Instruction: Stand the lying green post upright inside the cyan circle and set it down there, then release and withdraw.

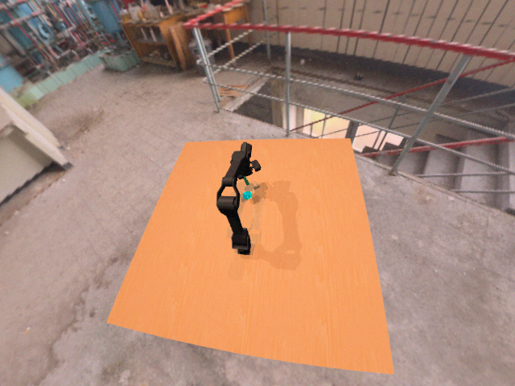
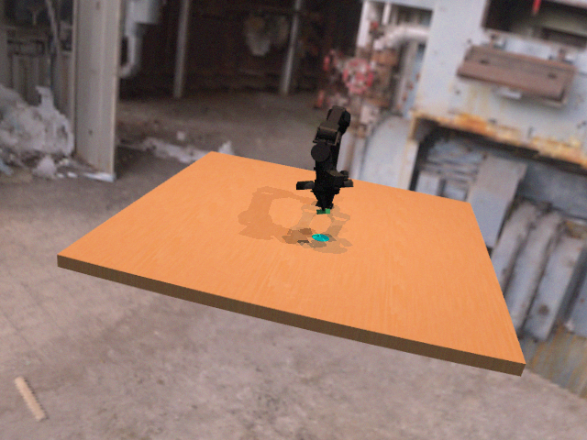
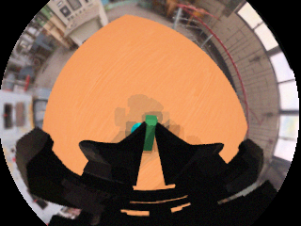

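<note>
The green post is held off the table between the fingertips of my gripper, which is shut on it. In the top view the post slants; in the exterior view only a short piece shows below the fingers, so its exact tilt is hard to tell. The cyan circle lies flat on the table, below the post in the top and exterior views. In the wrist view the circle is just left of the post, partly hidden by the left finger.
The orange wooden table carries the arm, whose base stands nearer the top camera than the circle. Shadows of the arm and gripper fall around the circle. No other object shows on the table.
</note>
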Robot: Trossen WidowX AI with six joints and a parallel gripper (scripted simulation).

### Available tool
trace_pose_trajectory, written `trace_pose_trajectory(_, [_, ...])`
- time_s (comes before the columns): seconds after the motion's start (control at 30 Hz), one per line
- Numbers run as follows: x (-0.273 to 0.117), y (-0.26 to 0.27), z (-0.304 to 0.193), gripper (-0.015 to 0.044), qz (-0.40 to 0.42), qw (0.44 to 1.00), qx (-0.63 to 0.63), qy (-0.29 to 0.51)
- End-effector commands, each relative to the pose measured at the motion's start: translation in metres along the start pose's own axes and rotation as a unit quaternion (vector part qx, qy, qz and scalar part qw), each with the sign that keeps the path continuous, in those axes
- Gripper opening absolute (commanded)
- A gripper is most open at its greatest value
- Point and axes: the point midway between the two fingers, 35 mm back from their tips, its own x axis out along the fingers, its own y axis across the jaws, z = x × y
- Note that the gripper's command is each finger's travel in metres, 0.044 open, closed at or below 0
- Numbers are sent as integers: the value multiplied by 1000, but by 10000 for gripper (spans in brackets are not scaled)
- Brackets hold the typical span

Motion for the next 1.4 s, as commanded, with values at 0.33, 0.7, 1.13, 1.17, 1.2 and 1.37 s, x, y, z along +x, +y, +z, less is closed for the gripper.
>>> trace_pose_trajectory(0.33, [6,-6,3,23,4,999,19,-50])
trace_pose_trajectory(0.7, [9,-11,5,23,6,996,30,-89])
trace_pose_trajectory(1.13, [11,-16,7,23,9,990,39,-133])
trace_pose_trajectory(1.17, [11,-17,7,23,9,990,40,-136])
trace_pose_trajectory(1.2, [11,-17,7,23,9,989,40,-140])
trace_pose_trajectory(1.37, [11,-19,7,23,10,987,43,-156])
